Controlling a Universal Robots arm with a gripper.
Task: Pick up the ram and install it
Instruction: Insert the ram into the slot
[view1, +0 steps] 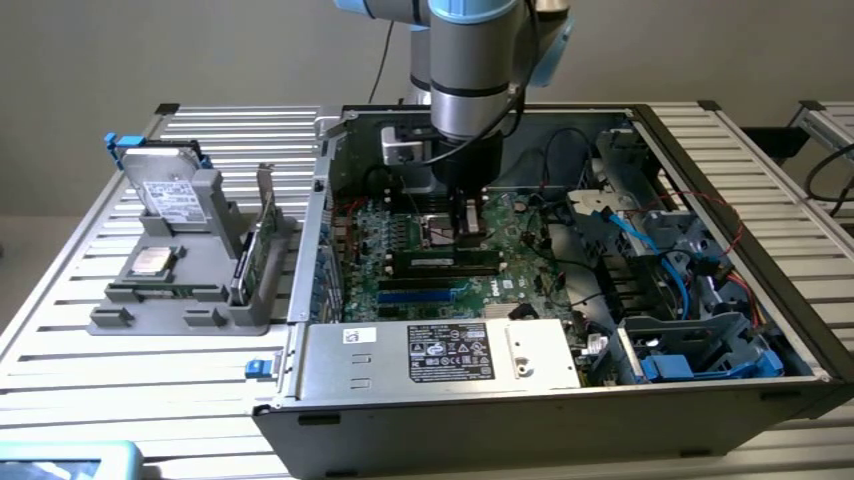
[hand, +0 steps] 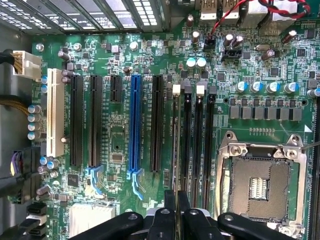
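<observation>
Down inside the open grey metal computer case (view1: 534, 400), the grey-and-blue robot arm (view1: 467, 90) reaches to the green motherboard (hand: 120, 135), its black jaws drawn in to a narrow gap on the top edge of the long, thin green circuit-board ram stick (hand: 175, 145). Edge-on in the wrist view, the ram stick stands upright along the memory slot between a long black expansion slot (hand: 156, 125) and three black memory slots (hand: 197, 140), near the square silver processor socket (hand: 260, 180); whether it is fully seated I cannot tell. A grey plastic fixture (view1: 187, 300) sits on the slatted aluminium worktop (view1: 80, 340), beside the case at the exterior view's left.
</observation>
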